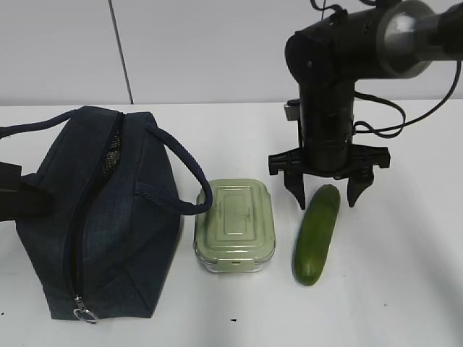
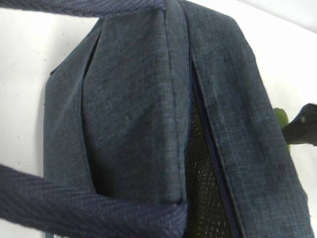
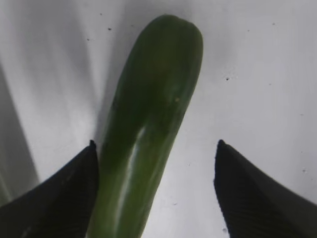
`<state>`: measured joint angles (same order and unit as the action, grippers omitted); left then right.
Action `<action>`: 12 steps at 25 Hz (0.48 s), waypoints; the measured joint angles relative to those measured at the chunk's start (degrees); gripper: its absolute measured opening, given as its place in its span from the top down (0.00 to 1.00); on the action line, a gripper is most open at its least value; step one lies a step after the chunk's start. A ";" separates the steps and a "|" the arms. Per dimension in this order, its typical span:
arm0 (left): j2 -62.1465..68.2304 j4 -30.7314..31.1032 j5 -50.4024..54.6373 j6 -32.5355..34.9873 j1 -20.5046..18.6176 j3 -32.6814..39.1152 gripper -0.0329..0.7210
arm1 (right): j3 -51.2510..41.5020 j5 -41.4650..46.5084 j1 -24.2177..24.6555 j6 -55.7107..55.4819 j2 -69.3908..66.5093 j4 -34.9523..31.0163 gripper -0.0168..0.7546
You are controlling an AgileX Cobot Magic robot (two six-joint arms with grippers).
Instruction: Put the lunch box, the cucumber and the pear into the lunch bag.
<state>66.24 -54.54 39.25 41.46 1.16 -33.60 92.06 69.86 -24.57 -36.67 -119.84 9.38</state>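
Observation:
The navy lunch bag (image 1: 101, 217) lies on the left of the white table with its top zipper open, showing black mesh lining (image 2: 208, 188). My left gripper (image 1: 13, 191) sits at the bag's left end; a handle strap (image 2: 89, 208) crosses right where its jaws are, and the fingers are hidden. The pale green lunch box (image 1: 236, 225) stands beside the bag. To its right lies the dark green cucumber (image 1: 317, 235). My right gripper (image 1: 327, 204) hangs open over the cucumber's far end, one finger on each side of the cucumber (image 3: 148, 134). The pear is out of view.
The bag's second handle (image 1: 184, 170) arches toward the lunch box, nearly touching its lid. A metal zipper ring (image 1: 85, 314) lies at the bag's near end. Bare white table (image 1: 405, 275) extends right of the cucumber and in front of everything.

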 joint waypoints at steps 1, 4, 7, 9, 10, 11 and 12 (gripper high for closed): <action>0.00 0.00 0.00 0.00 0.00 0.00 0.98 | 0.00 -0.04 0.00 0.00 -0.94 0.00 0.26; 0.00 0.00 0.00 0.00 0.00 0.00 0.98 | 0.00 -0.14 0.00 0.00 -2.80 0.16 0.29; 0.00 0.00 0.00 0.00 0.00 0.00 0.98 | 0.00 -0.27 0.00 0.00 -3.84 0.71 0.31; 0.00 0.00 0.00 0.00 0.00 0.00 0.98 | 0.00 -0.27 0.00 0.00 -4.82 0.68 0.33; 0.00 0.00 0.06 0.00 0.00 0.00 0.98 | 0.00 -0.27 0.00 0.00 -5.30 0.73 0.33; 0.00 0.00 0.11 0.00 0.00 0.00 0.98 | 0.00 -0.27 0.00 0.00 -5.87 0.83 0.34; 0.00 0.05 0.11 0.00 0.00 0.00 0.98 | 0.00 -0.31 0.00 0.00 -6.37 0.83 0.36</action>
<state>66.24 -54.49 39.37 41.46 1.16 -33.60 92.06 69.55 -24.57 -36.67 -126.21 10.21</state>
